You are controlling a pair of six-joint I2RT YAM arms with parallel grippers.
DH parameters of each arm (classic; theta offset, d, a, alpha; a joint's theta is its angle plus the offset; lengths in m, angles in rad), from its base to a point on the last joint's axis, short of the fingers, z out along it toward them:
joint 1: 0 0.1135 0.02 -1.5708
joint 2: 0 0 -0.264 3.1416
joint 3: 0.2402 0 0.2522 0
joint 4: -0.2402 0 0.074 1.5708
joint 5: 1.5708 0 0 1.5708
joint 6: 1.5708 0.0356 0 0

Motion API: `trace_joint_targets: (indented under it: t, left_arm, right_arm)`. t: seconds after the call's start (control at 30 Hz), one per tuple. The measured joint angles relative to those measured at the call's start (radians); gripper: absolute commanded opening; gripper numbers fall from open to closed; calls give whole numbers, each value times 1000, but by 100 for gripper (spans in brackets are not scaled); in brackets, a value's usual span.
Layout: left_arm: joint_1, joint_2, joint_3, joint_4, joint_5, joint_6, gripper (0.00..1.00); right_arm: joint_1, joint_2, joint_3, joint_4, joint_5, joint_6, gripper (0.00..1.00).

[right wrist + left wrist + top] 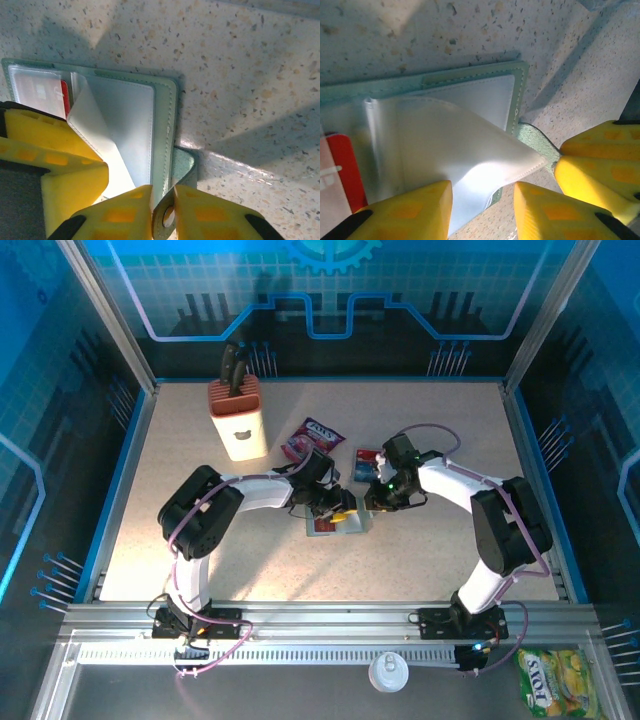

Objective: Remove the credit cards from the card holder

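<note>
At the table (450, 560) centre, the card holder (132, 120) is pinched by the right gripper (162, 200), the left gripper (482, 197) being spread.

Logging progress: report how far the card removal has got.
Done: grey-green folding card holder lies open; no card is out yet. In hand: right gripper pins its snap tab, left gripper open at the pale sleeve. Left: red plastic card still inside.
</note>
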Motion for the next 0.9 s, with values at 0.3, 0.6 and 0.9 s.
trace_joint_targets:
  t: [0.3, 0.6, 0.9]
  left_arm:
    - [-6, 12, -1, 50, 21, -9, 39]
    - [-13, -16, -2, 35, -7, 3, 37]
    - [24, -132, -6, -77, -87, 82, 32]
  right_arm:
    - [0, -19, -6, -11, 2, 0, 10]
    - [0, -50, -7, -38, 7, -1, 7]
    - [1, -59, -9, -58, 21, -1, 9]
